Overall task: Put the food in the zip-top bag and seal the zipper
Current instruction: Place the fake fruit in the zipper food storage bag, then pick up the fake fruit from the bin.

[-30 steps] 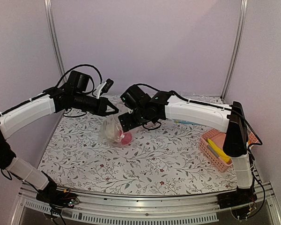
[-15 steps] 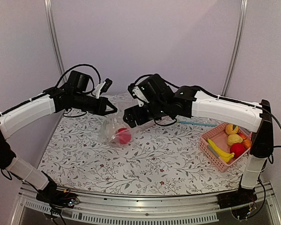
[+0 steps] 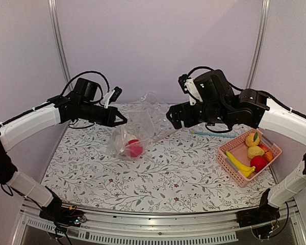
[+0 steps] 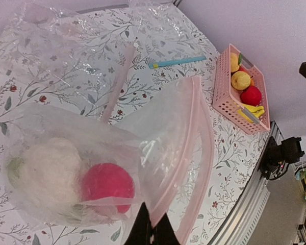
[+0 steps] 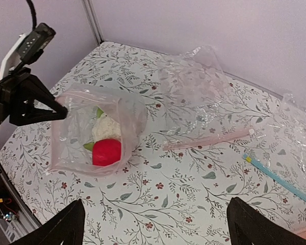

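Pincers first: L pincer (image 3: 123, 118) is clamped tight on the upper edge of the zip-top bag (image 3: 128, 137), jaws fully together. It holds that edge up off the table (image 3: 158, 178), so the bag hangs below its tips w/ the bottom down on the floral surface. R pincer (image 3: 174, 115) is spread wide w/ nothing btwn its fingers (image 5: 61, 227). It is raised above the table and well apart from the bag, which sits ahead of it and lower, over by the L pincer. Bag mouth gapes; zipper (image 4: 210, 143) is unsealed, curving away from the L pincer's tips. Inside, just below the L pincer, are a white cauliflower (image 4: 48, 173) and a red round fruit (image 4: 107, 185), touching. Other food is in the pink basket (image 3: 226, 162), well off to the R pincer's outer side: banana (image 3: 239, 164), lemon (image 3: 255, 151), 2nd red fruit (image 3: 258, 163), orange one (image 3: 253, 139). Teal strip (image 3: 214, 134) lies flat btwn R pincer and basket.
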